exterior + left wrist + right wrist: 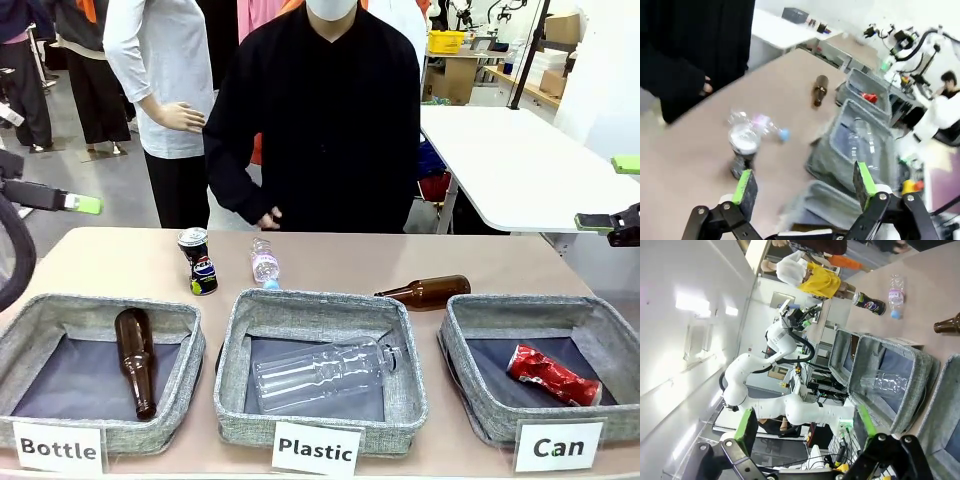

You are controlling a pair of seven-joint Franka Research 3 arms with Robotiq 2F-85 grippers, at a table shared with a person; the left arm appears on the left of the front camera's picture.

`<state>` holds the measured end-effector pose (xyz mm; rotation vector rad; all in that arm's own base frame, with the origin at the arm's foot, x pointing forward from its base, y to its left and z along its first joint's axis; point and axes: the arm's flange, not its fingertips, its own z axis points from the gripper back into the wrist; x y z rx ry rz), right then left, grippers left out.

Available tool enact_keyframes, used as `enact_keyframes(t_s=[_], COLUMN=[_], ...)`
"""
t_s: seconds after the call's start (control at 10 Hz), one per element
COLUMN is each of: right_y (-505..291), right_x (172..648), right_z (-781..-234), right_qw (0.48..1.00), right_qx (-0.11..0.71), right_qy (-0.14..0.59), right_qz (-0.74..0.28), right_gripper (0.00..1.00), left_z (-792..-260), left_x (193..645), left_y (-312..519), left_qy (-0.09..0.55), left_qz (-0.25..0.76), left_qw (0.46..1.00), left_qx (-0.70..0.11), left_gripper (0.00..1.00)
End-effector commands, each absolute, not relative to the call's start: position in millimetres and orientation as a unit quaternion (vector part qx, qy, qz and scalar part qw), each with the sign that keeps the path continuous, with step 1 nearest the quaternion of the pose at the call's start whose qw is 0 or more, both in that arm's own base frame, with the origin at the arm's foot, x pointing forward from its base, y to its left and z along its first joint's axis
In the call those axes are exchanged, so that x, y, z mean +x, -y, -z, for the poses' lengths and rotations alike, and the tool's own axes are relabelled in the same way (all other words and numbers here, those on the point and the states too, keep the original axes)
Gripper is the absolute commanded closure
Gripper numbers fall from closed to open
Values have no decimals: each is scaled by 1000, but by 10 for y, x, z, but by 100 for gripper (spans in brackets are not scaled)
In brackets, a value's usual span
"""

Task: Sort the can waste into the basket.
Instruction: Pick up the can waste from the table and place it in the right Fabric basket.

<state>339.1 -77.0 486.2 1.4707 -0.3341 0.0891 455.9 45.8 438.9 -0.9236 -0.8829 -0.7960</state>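
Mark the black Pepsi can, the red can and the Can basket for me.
black Pepsi can (200, 264): front view, middle of its body.
red can (553, 375): front view, middle of its crushed body.
Can basket (520, 315): front view, its far wall.

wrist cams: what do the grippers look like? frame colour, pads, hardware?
The left gripper and right gripper look identical. Each has a black linkage frame with silver pivot bolts and two fingers faced with bright green pads.
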Motion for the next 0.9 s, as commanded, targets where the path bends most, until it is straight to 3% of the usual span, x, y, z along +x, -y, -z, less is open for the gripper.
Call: enact_keyframes(t_s=[0.0, 0.1, 0.2, 0.3, 0.5, 0.8], right_y=[803, 803, 803, 803, 803, 803], right_x=[3396, 3396, 3396, 3396, 3396, 3396], right_z=[-4880, -4880, -4880, -4880, -4880, -4880], right_qw=[728, 728, 728, 728, 728, 728], right_qx=[666, 666, 666, 666, 666, 666], right_qy=[154, 154, 154, 154, 154, 154], right_qz=[-50, -50, -50, -50, -50, -50], right_gripper=[0, 0, 0, 0, 0, 0], left_z=[-4074, -3997, -3976, -4100, -4100, -3893], left_x=[4793, 4841, 4908, 4795, 4795, 4929], left_y=[-451, -424, -412, -470, -470, -503], left_qy=[485, 466, 414, 456, 456, 394], left_qz=[384, 395, 387, 399, 399, 478], left_qw=[699, 718, 743, 709, 709, 711], left_qx=[-358, -333, -357, -360, -360, -334], left_gripper=[0, 0, 0, 0, 0, 0])
